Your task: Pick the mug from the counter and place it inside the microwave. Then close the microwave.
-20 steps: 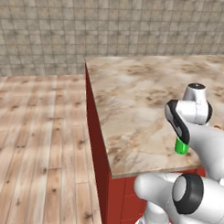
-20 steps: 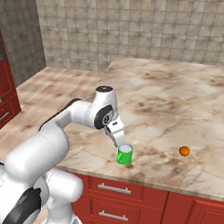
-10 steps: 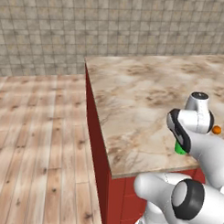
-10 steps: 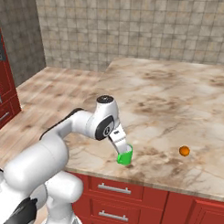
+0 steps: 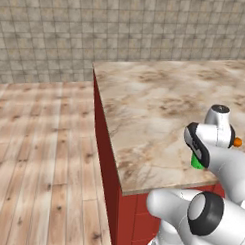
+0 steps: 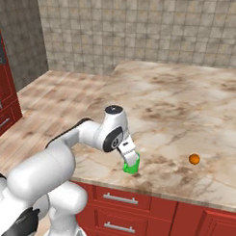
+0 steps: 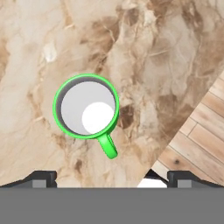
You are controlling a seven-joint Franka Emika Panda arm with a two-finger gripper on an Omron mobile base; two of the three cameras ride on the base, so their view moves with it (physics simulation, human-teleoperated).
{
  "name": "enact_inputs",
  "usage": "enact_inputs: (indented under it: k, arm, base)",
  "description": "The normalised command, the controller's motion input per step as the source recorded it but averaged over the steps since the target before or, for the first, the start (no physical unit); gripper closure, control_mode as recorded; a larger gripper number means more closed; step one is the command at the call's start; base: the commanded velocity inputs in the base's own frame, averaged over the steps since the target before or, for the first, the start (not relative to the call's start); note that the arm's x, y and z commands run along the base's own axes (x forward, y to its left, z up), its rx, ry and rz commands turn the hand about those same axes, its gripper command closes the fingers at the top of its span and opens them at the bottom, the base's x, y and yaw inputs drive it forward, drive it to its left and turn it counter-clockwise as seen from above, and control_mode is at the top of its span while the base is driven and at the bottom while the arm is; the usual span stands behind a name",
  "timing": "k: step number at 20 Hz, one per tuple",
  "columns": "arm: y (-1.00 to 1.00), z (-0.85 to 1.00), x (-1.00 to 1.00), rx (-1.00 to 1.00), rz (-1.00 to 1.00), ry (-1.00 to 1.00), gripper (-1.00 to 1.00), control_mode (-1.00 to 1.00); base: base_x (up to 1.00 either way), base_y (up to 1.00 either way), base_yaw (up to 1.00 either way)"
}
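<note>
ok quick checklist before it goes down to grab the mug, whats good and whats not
1. Gripper open: ok, fingertips spread wide at the bottom of the hand view.
2. Mug upright on the counter: ok, the hand view looks straight into its open top.
3. Mug centred between the fingertips: not ok, it sits off toward one fingertip.
4. Handle clear of the fingers: cannot tell, it points back toward the gripper.
5. Orange ball out of the way: ok, well apart from the mug.
6. Room at the counter edge: ok, though the mug stands close to it.

no legible txt, no labels, no nos.
</note>
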Motion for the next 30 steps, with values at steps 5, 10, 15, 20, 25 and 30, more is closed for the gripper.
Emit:
enact_inputs:
  k: [5, 10, 15, 20, 25, 30]
  arm:
    - [0.0, -0.1, 0.0, 0.0, 0.06, 0.0, -1.0, -1.0]
    - [0.0, -0.1, 0.0, 0.0, 0.08, 0.0, -1.0, -1.0]
    - [-0.01, -0.19, 0.0, 0.0, 0.06, 0.0, -1.0, -1.0]
    - [-0.03, -0.22, 0.0, 0.0, 0.06, 0.0, -1.0, -1.0]
    - [-0.03, -0.27, 0.0, 0.0, 0.04, 0.0, -1.0, -1.0]
    - [-0.07, -0.08, 0.0, 0.0, 0.02, 0.0, -1.0, -1.0]
  base:
    - [0.0, 0.0, 0.0]
    - [0.0, 0.0, 0.0]
    - [0.0, 0.0, 0.0]
    - [0.0, 0.0, 0.0]
    - [0.0, 0.0, 0.0]
    - [0.0, 0.0, 0.0]
